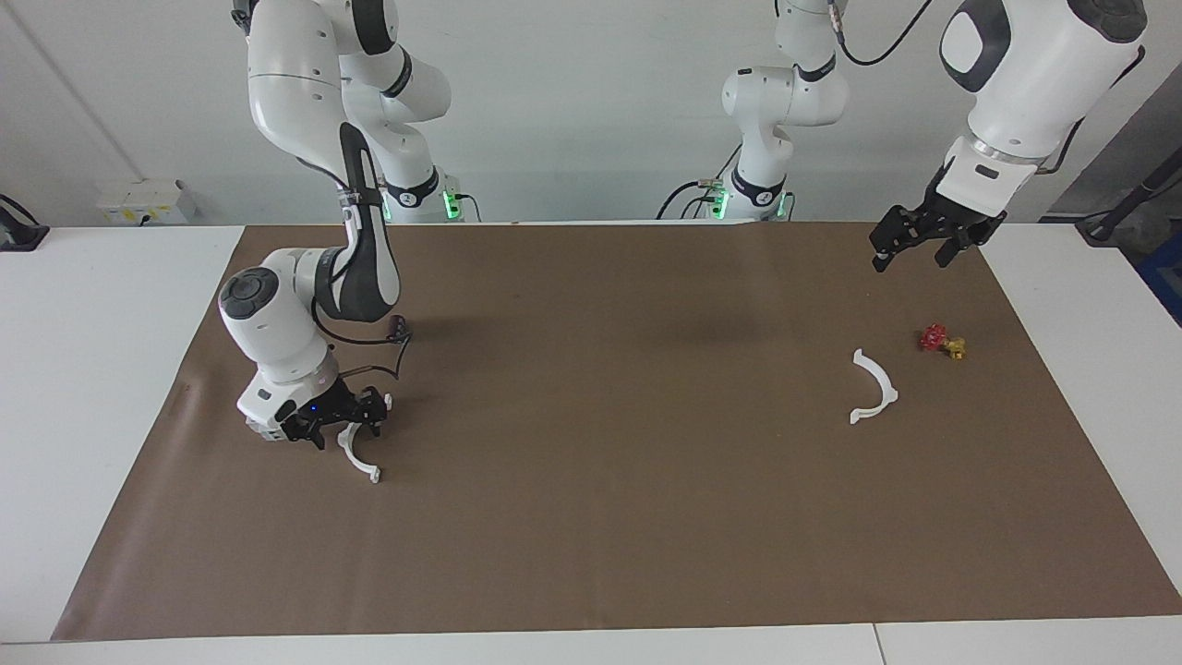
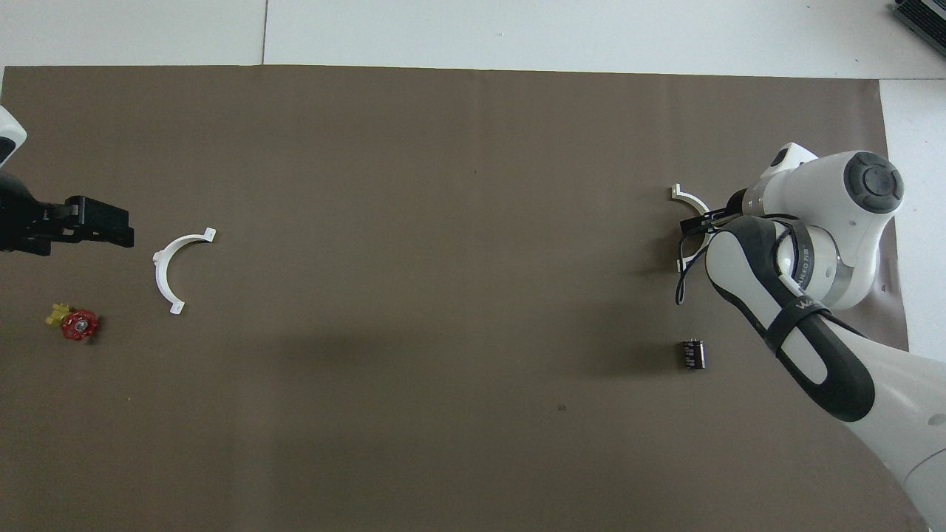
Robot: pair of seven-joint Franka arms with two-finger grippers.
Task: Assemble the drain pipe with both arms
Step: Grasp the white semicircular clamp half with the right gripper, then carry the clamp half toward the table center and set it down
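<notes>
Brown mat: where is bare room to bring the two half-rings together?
The brown mat is bare between the half-ring at the right arm's end and the half-ring at the left arm's end. It is crowded where the right end effector, the grey-white block and the black cylinder cluster. A red-and-yellow piece sits beside the other half-ring.

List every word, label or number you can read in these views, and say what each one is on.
"WA": start of a cut-off word on the right arm's dark band.
Lettering on the right arm's wrist ring: too blurred to read.
Print on the small black cylinder: too small to read.
</notes>
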